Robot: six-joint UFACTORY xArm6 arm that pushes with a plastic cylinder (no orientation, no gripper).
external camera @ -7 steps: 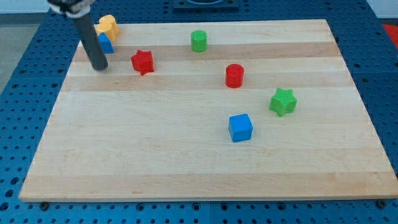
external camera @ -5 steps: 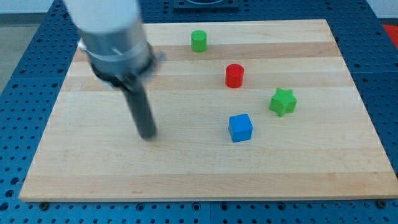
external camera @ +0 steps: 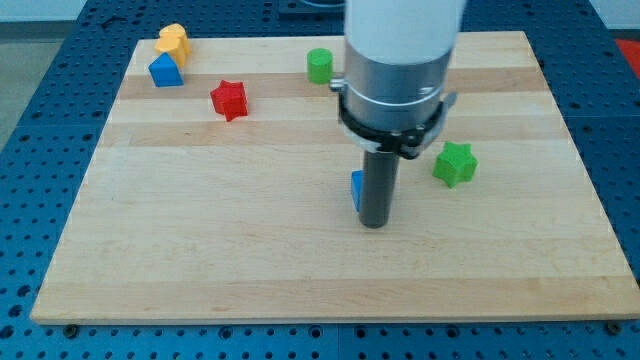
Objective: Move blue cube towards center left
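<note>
The blue cube (external camera: 356,190) lies near the board's middle, mostly hidden behind my dark rod; only a sliver shows at the rod's left edge. My tip (external camera: 373,223) rests on the wooden board (external camera: 200,250), touching or right against the cube on its right and lower side. The arm's grey body covers the area above the rod.
A green star (external camera: 455,163) lies right of the rod. A green cylinder (external camera: 319,66) stands at the top middle. A red star (external camera: 229,99), a second blue block (external camera: 165,71) and a yellow block (external camera: 173,41) sit at the top left.
My tip swept from the top left corner across the board to the blue cube. The cube appears shifted slightly left. The arm now hides the red cylinder.
</note>
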